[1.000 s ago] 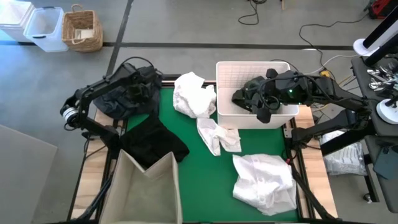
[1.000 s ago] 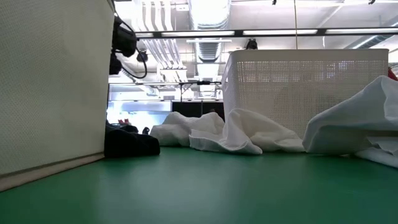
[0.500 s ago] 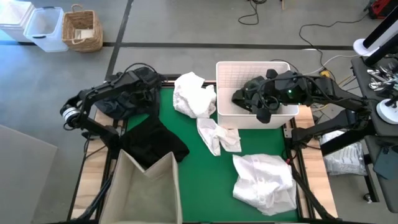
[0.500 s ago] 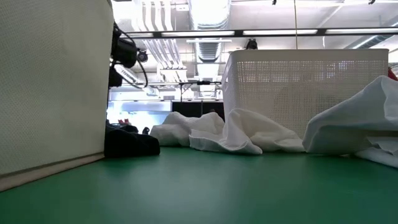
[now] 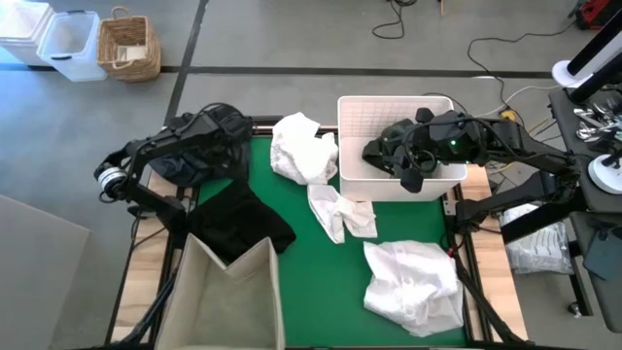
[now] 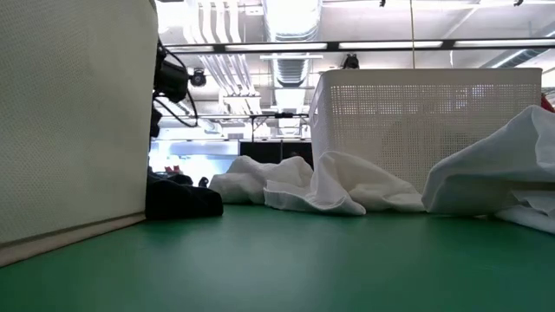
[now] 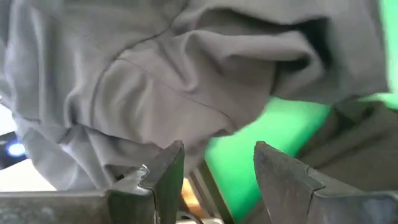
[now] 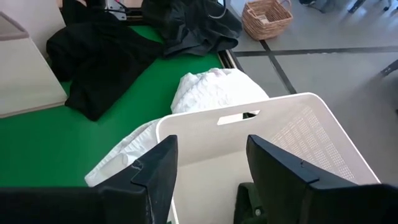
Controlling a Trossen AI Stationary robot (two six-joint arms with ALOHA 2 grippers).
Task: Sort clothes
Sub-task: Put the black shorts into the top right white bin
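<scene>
At worktop's ten o'clock corner, left gripper [image 7: 214, 171] fingers parted, empty, poised over grey garment [image 7: 155, 81]; right gripper [image 8: 208, 162] fingers spread, empty, above white basket [image 8: 292, 134], ready for next pick.

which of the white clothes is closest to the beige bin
The small crumpled white garment in the middle of the green mat, just below the white basket. The other two white piles lie farther from the beige bin.

You have a white basket [image 5: 374, 117] at the far right of the green mat [image 5: 311, 262], and a beige bin [image 5: 228, 301] at the near left corner. Off the table, far left, a wicker basket [image 5: 128, 47] stands beside clear tubs [image 5: 70, 44].
</scene>
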